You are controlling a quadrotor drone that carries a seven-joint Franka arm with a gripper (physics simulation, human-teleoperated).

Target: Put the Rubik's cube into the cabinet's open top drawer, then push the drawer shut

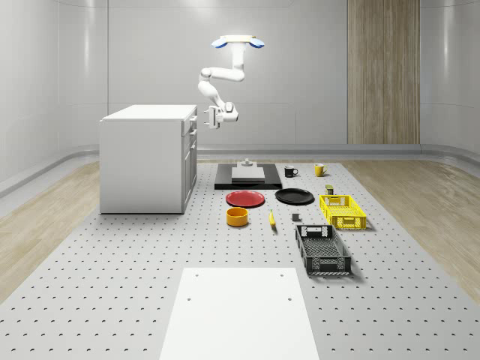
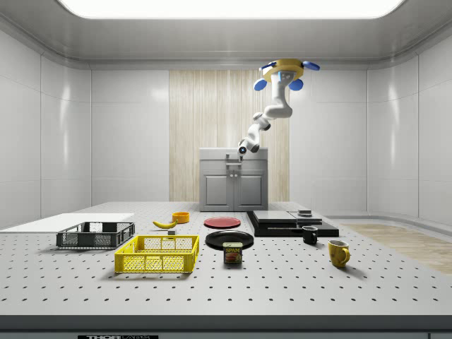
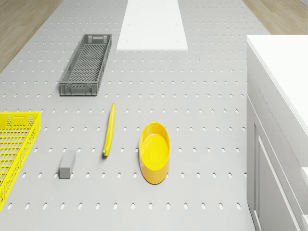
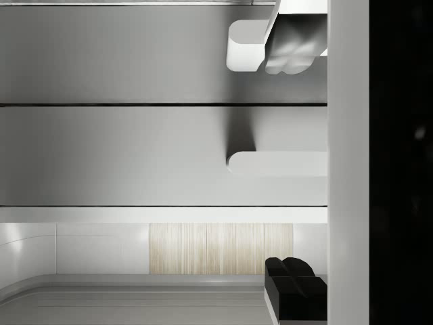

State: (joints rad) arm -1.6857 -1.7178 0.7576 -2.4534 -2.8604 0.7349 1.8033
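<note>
The gripper (image 1: 211, 118), open or closed I cannot tell, sits at the cabinet's (image 1: 146, 161) top drawer (image 1: 190, 120) front, with the drone (image 1: 238, 42) hovering beside the cabinet. The Rubik's cube is presumably inside. Catching the handle or drone recoil could leave the drawer ajar.

White cabinet (image 3: 284, 120): cut off by the drone view's edge.
Yellow mesh basket (image 3: 12, 144): likewise cut off.
Gripper (image 1: 211, 118) fingers: too small to tell.
</note>
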